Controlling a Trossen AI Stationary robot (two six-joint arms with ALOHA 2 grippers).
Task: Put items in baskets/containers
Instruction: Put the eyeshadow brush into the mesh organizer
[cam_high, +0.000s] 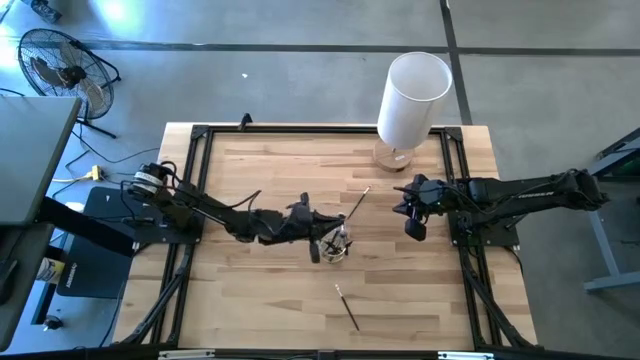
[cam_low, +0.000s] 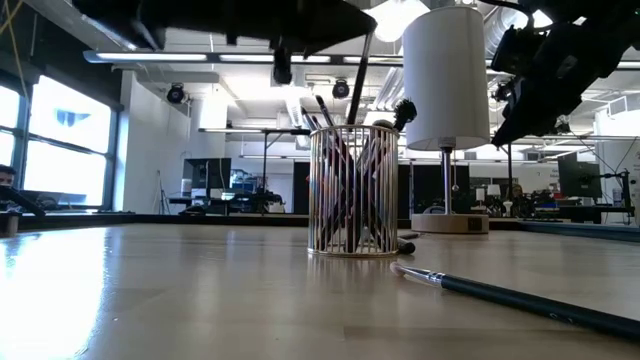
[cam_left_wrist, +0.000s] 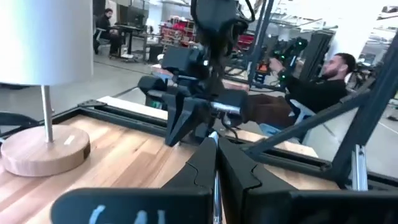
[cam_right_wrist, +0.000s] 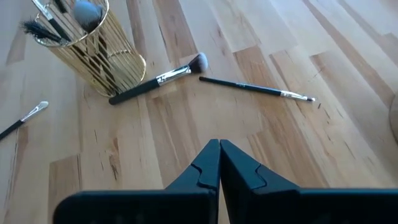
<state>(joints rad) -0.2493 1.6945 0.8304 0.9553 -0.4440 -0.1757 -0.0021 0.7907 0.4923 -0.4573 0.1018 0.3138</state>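
Observation:
A round cup of gold wire (cam_high: 340, 246) (cam_low: 352, 190) (cam_right_wrist: 93, 53) stands at mid-table with several makeup brushes upright in it. My left gripper (cam_high: 322, 243) (cam_left_wrist: 216, 142) hovers level just above the cup, shut on a thin dark-handled brush (cam_low: 360, 80) that slants down into the cup. Two brushes lie flat on the table beside the cup: a fluffy-tipped one (cam_right_wrist: 158, 81) and a thin one (cam_right_wrist: 255, 89) (cam_high: 358, 200). Another brush (cam_high: 347, 305) (cam_low: 500, 292) lies nearer the front edge. My right gripper (cam_high: 413, 230) (cam_right_wrist: 219, 144) waits at the right, shut and empty. My left gripper pinches the brush between its two fingers; a thin grey strip of the handle (cam_left_wrist: 215, 183) shows in the seam between them. The fingers lie level and across the brush, which hangs steeply, its lower end (cam_low: 352, 120) among the brushes in the cup. Which part of the handle is held is hidden.
A tall white cylinder lamp on a round wooden base (cam_high: 410, 100) (cam_left_wrist: 43, 149) stands at the far right of the table. A black frame rail (cam_high: 300, 128) runs along the table's edges. A person (cam_left_wrist: 323, 87) sits beyond the table.

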